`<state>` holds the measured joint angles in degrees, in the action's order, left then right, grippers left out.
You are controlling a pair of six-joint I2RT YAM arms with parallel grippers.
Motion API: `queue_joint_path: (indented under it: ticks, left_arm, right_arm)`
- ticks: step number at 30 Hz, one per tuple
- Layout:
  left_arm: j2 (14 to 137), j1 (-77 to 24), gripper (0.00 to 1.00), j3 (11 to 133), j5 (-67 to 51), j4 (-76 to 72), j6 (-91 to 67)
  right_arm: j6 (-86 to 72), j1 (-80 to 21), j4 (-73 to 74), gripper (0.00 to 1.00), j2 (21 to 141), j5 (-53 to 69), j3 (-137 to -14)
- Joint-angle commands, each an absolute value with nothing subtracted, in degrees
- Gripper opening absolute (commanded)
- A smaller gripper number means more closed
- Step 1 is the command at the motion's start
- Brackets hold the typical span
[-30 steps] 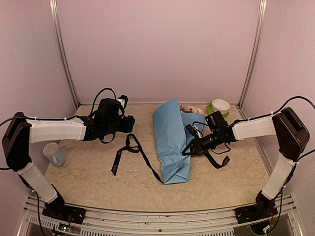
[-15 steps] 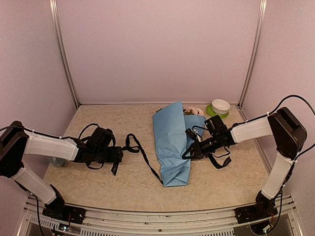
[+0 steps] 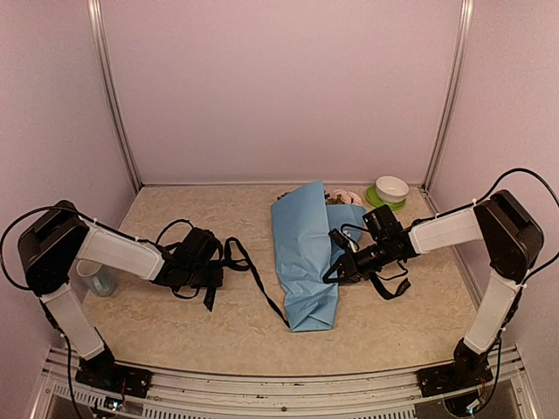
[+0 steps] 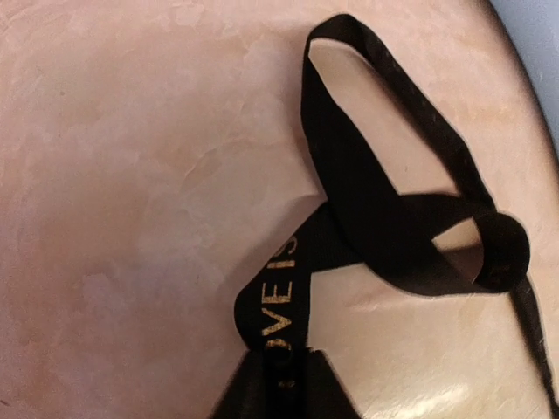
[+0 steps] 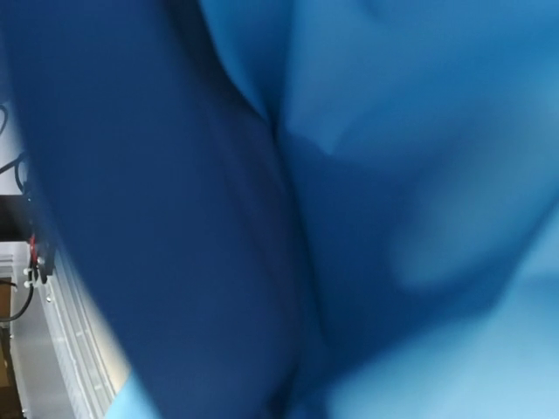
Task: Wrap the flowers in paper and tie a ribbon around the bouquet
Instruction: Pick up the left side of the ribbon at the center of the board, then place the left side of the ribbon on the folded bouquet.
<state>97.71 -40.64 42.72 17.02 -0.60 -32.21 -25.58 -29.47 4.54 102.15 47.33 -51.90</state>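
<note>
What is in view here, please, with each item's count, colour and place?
bouquet: one, light blue paper cone, table centre
flowers: one bunch, pale pink, poking from the cone's far end
ribbon: one, black with gold lettering, looped on the table left of the bouquet
bowl: one, white, far right corner
plate: one, green, under the bowl
cup: one, pale, left edge, partly behind the left arm
table: one, beige marbled
left claw: one, black, closed on the ribbon's near end
right claw: one, black, shut, at the bouquet's right side
</note>
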Motion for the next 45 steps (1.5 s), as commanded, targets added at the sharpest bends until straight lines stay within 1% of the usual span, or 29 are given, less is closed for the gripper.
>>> queue_joint_path:
  ticks: [1,6,10,12,13,17,21,24,27,29,31,34,40,45]
  left_arm:
    - [102.10,-40.90,0.00,40.50,12.20,2.80,-31.67]
    - [99.16,-39.05,0.00,37.21,11.44,0.05,-30.43]
    - [88.57,-41.09,0.00,35.26,14.49,-1.61,-29.50]
    - [82.78,-41.83,0.00,35.87,16.18,0.36,-28.86]
    - [79.96,-41.79,0.00,36.88,17.40,2.21,-28.57]
    - [75.94,-42.88,0.00,43.21,22.64,11.86,-26.39]
    - [74.00,-49.84,0.00,51.18,24.60,14.24,-22.79]
    - [75.37,-54.52,0.00,55.52,19.08,8.64,-19.26]
    - [79.64,-55.93,0.00,57.93,11.87,3.73,-18.93]
    - [83.36,-56.79,0.00,59.90,11.07,4.23,-18.29]
    - [86.95,-56.99,0.00,61.36,11.27,6.43,-18.46]
    - [91.01,-56.01,0.00,59.93,11.09,8.20,-20.71]
    - [95.18,-54.71,0.00,53.75,1.62,3.58,-24.06]
    - [103.21,-55.01,0.00,52.87,-3.61,-1.28,-25.78]
  right_arm:
    - [-25.18,-30.01,5.65,0.00,102.84,47.54,-52.65]
    - [-24.98,-29.97,5.92,0.00,102.91,47.55,-52.73]
    - [-24.90,-29.97,5.96,0.00,102.92,47.38,-52.59]
    - [-24.96,-29.97,6.05,0.00,102.92,47.37,-52.58]
    - [-24.88,-29.97,6.02,0.00,103.00,47.36,-52.56]
    - [-24.71,-29.97,6.20,0.00,103.48,47.69,-52.71]
    - [-24.16,-29.97,6.90,0.00,103.46,47.27,-52.59]
    - [-23.91,-29.97,7.54,0.00,103.40,46.45,-52.52]
    - [-23.40,-29.97,7.60,0.00,102.92,47.93,-52.07]
    - [-21.48,-30.05,8.84,0.00,102.26,50.68,-52.33]
    - [-18.51,-30.05,11.81,0.00,100.80,50.94,-52.63]
    - [-15.58,-30.06,14.70,0.00,97.46,52.26,-52.47]
    - [-16.62,-30.06,14.81,0.00,95.66,56.11,-51.49]
    - [-17.35,-30.06,17.06,0.00,94.31,55.94,-54.41]
